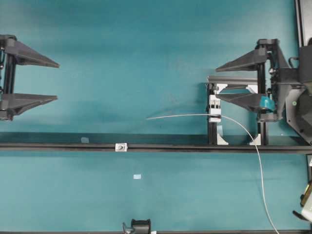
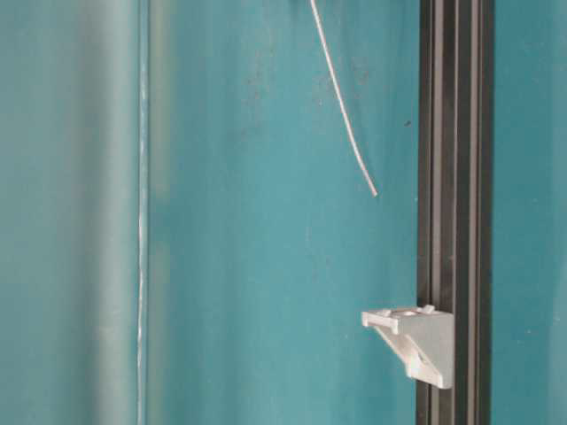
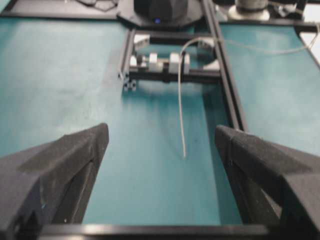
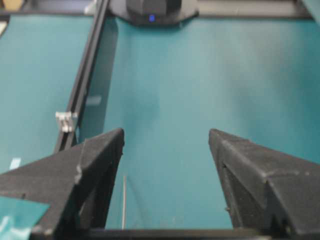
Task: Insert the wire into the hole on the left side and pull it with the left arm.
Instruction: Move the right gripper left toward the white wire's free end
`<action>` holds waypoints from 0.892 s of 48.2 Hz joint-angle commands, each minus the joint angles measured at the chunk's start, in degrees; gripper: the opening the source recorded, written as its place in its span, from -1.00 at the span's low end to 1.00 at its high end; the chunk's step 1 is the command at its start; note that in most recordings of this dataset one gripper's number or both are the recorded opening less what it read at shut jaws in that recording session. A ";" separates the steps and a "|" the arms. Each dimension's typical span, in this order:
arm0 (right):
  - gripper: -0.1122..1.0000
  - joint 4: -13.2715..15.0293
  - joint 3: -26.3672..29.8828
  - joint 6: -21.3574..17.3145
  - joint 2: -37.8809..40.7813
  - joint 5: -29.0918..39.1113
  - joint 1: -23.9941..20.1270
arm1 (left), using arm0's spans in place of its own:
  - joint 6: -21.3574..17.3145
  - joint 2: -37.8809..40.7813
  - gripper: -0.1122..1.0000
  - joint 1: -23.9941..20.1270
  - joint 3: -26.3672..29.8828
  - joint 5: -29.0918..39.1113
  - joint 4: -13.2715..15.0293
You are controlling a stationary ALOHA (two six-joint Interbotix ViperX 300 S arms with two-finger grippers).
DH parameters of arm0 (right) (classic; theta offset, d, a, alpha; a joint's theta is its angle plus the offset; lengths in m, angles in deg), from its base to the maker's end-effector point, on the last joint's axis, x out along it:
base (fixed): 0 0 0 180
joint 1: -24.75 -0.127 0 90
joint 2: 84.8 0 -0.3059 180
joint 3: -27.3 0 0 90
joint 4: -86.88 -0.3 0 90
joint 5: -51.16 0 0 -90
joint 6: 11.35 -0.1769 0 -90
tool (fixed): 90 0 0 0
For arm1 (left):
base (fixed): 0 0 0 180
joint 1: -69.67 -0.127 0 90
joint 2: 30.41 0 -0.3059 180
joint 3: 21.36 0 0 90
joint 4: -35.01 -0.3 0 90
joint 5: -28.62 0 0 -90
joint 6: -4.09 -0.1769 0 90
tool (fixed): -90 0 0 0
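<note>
Even, diffuse light across all views, no hard glare. Overhead view is sharp; a darker shadow band lies on the teal table [image 1: 122,73] just above the black rail [image 1: 63,146], with soft mottled brightness farther above the rail. Table-level view is crisp on the bracket [image 2: 416,341], hazier left of it. Both wrist views are soft: near fingers [image 3: 65,170] blurred and grainy, frame beyond them smeared. Right wrist view is similar, fingers [image 4: 85,170] fuzzy, far edge out of focus.
</note>
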 commanded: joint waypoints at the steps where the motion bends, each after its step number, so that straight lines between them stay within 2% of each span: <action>1: 0.54 -0.18 1.67 -0.53 2.11 -0.88 0.18 | -0.09 1.58 0.54 0.09 0.53 -1.23 0.00; 21: 0.54 -0.18 4.92 -1.14 11.34 -2.02 0.18 | 0.00 10.02 0.56 0.18 0.53 -5.01 0.00; 43: 0.54 -0.18 8.53 -1.76 21.36 -1.67 -0.18 | 0.79 18.54 0.56 0.09 1.58 -5.01 0.09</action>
